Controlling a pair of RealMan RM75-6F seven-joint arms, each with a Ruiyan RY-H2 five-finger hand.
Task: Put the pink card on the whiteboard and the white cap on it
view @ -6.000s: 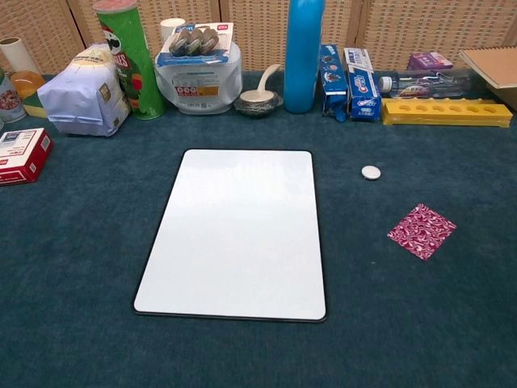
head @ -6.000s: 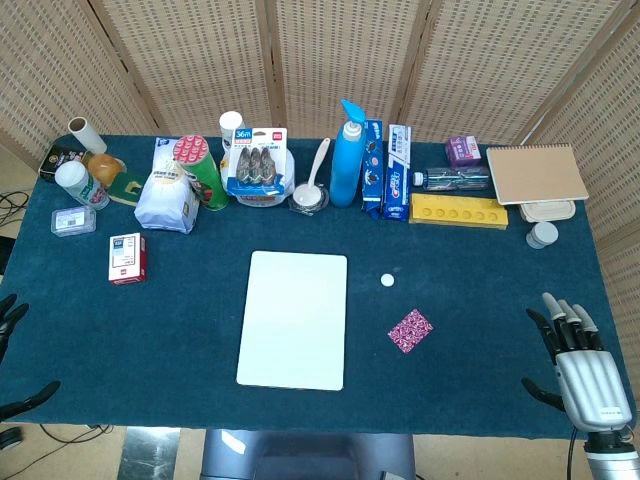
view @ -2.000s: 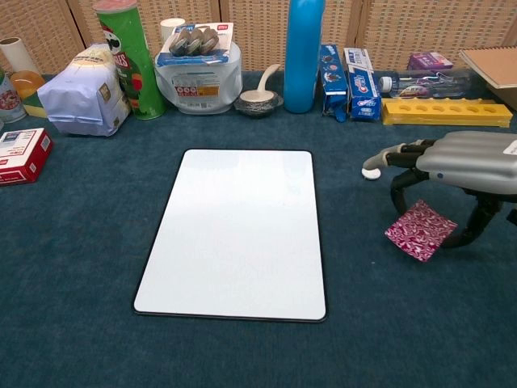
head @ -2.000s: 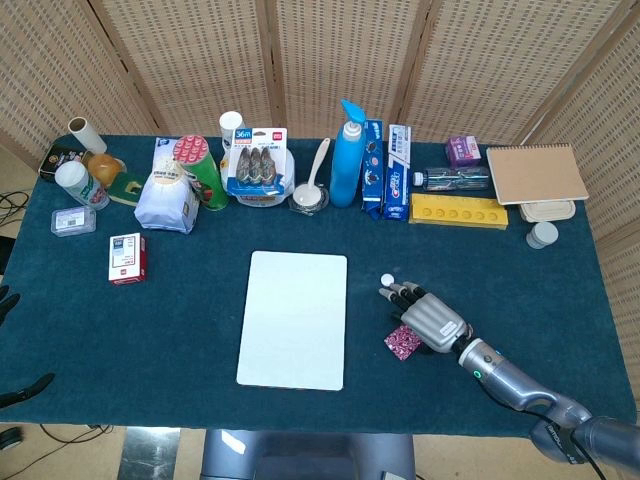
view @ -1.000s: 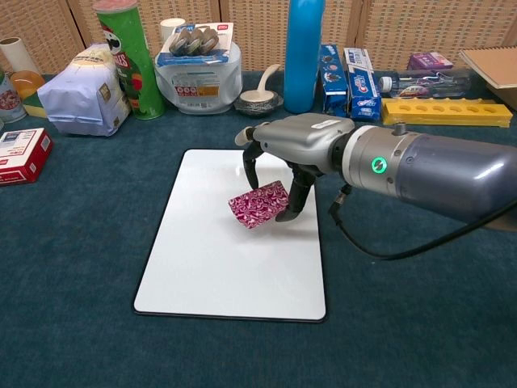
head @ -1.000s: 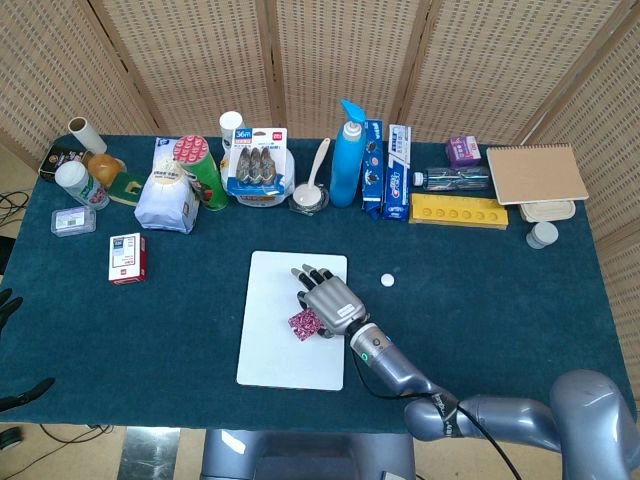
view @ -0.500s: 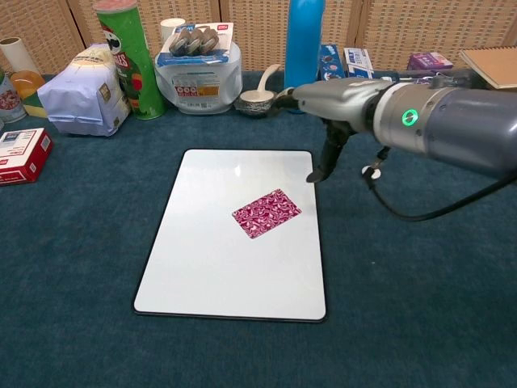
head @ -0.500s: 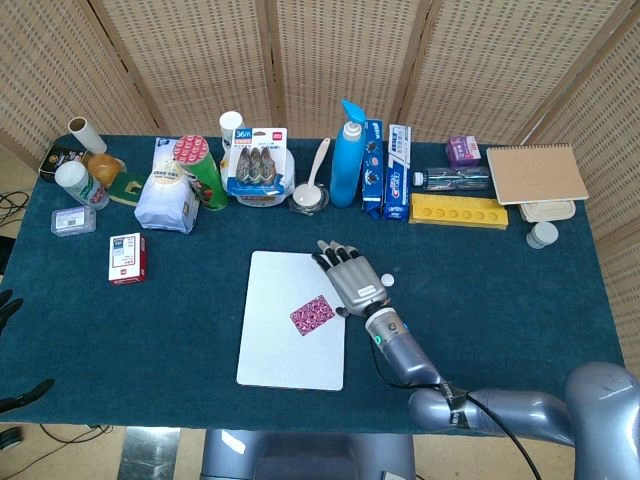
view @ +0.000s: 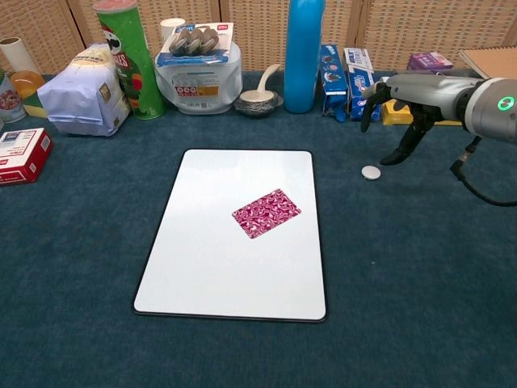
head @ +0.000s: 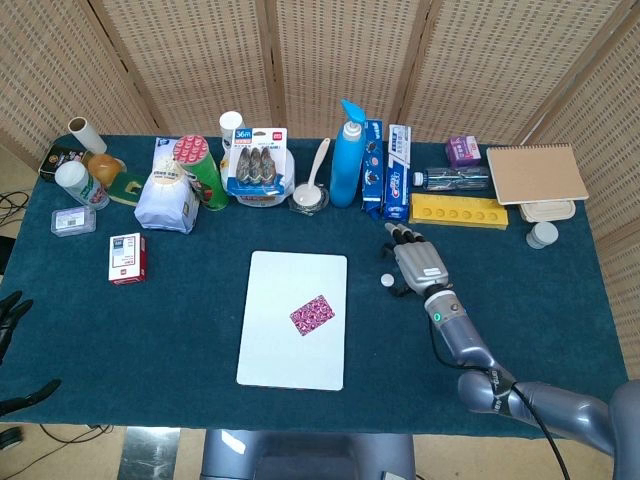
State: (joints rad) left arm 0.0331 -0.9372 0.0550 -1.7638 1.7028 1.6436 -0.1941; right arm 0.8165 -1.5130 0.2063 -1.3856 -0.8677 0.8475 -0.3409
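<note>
Hovering right robot hand [view: 401, 121] empty, fingers spread, just above white cap [view: 371, 171] right of whiteboard [view: 202, 267], lining up grasp; pink card [view: 266, 213] lying on whiteboard already.

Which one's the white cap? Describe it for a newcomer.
Start at the whiteboard mid-table. On the blue cloth right of its top corner lies the white cap, under the right hand. It's a small flat white disc, alone on open cloth.
</note>
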